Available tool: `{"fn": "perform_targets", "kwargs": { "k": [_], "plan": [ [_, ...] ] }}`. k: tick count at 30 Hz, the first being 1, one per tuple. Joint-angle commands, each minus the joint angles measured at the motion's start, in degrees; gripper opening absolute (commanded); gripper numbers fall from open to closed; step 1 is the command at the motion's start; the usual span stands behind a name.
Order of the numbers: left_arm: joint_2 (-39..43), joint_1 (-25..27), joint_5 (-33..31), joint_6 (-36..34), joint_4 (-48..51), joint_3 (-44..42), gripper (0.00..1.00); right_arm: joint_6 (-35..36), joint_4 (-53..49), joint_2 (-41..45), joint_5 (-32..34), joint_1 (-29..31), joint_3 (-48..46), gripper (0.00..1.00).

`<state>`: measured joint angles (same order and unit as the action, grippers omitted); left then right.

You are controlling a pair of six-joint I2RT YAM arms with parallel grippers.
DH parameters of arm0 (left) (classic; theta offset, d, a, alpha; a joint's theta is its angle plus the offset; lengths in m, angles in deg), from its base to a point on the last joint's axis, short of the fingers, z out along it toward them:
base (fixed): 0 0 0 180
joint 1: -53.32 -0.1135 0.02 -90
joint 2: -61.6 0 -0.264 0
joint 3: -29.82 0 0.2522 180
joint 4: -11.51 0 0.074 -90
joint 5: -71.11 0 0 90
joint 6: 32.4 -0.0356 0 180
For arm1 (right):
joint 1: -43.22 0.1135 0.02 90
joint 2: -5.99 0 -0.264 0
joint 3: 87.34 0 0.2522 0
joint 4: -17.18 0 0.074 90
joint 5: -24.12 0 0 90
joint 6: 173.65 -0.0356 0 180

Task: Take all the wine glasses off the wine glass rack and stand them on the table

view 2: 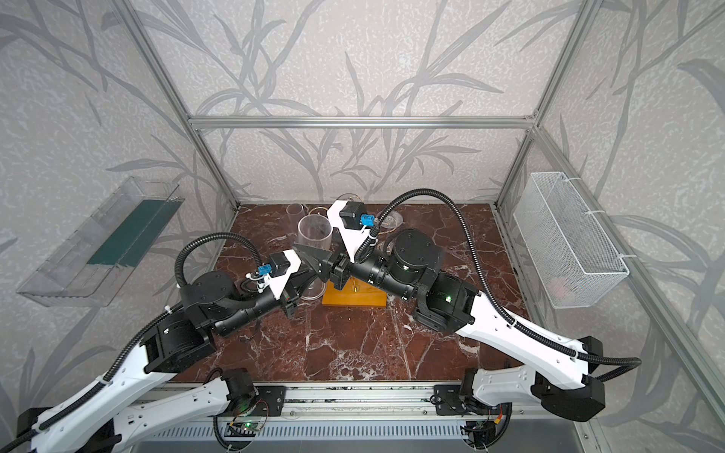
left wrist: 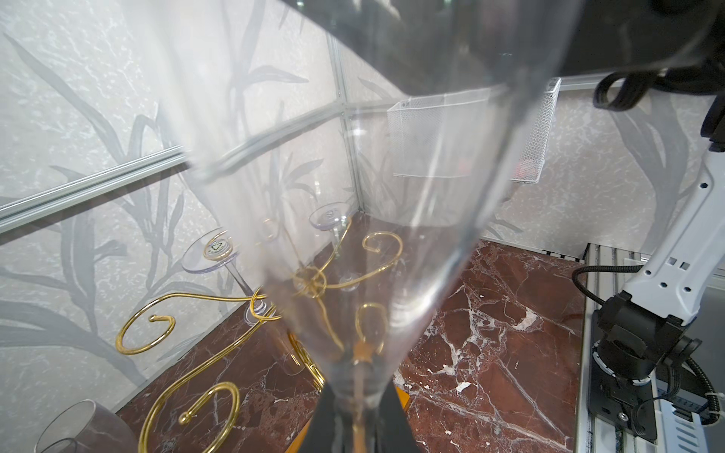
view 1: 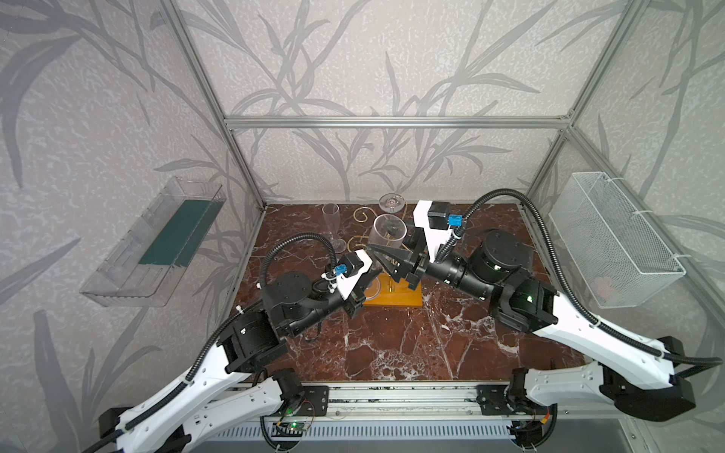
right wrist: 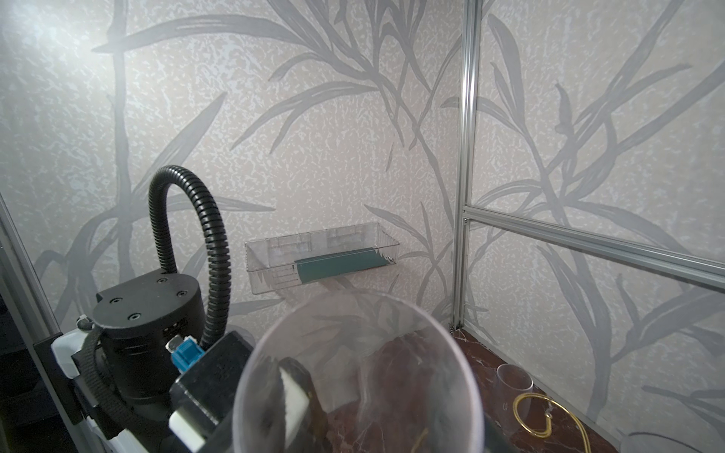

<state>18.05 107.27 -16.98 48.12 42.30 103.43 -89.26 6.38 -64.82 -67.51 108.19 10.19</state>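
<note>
Gripping the clear tall wine glass (view 1: 388,232) by its stem, your left gripper (left wrist: 357,429) stood beside the gold-wire wine glass rack (view 1: 400,300). Your right gripper's (view 1: 379,257) opening could not be told.

Gold wire rack (left wrist: 310,279) on an orange-yellow base (view 1: 396,300); clear wine glass (view 1: 388,231); red-brown table (view 1: 392,345) veined white; pale walls (view 1: 353,59) with grey leaves; white mesh basket (view 1: 612,235) on the right

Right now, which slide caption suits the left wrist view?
Left pincer holds a clear wine glass at its narrow end, gold rack behind.
</note>
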Motion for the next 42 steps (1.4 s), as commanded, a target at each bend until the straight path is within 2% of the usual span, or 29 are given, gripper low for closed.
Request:
{"fn": "perform_targets", "kwargs": {
  "k": [1, 6, 10, 16, 21, 28, 34, 39, 42],
  "plan": [
    [1.38, 0.19, 0.82, -0.15, -2.48, 0.15, 0.2, -0.85, 3.8, 1.84, -0.74, -0.05, -0.41, 0.44],
    [3.95, 0.18, 0.77, 2.0, -4.93, -1.47, 0.4, -1.25, 3.45, 4.88, -0.83, -0.24, -2.31, 0.42],
    [6.66, 0.19, 0.09, 3.65, -7.18, -3.08, 0.49, -1.08, 0.76, 8.19, -0.47, -0.18, -3.89, 0.42],
    [9.89, 0.19, -2.76, 5.21, -7.76, -5.3, 0.5, 0.74, -6.12, 16.82, 4.39, -0.12, -8.41, 0.41],
    [11.26, 0.19, -3.96, 6.54, -6.4, -6.27, 0.5, 5.55, -13.32, 24.6, 9.09, -0.15, -11.74, 0.4],
    [12.3, 0.19, -5.41, 7.44, -6.93, -7.53, 0.5, 12.02, -20.11, 33.71, 21.24, -0.15, -18.99, 0.39],
    [12.19, 0.19, -5.74, 8.02, -6.58, -7.47, 0.5, 19.26, -22.39, 36.59, 31.5, -0.72, -29.21, 0.4],
    [12.27, 0.14, -6.01, 8.64, -5.97, -7.3, 0.5, 19.45, -17.82, 38.15, 31.17, -5.75, -38.73, 0.39],
    [12.35, 0.19, -6.21, 8.84, -5.72, -7.13, 0.5, 17.77, -13.83, 38.37, 27.15, -12.59, -44.02, 0.38]
  ]
}}
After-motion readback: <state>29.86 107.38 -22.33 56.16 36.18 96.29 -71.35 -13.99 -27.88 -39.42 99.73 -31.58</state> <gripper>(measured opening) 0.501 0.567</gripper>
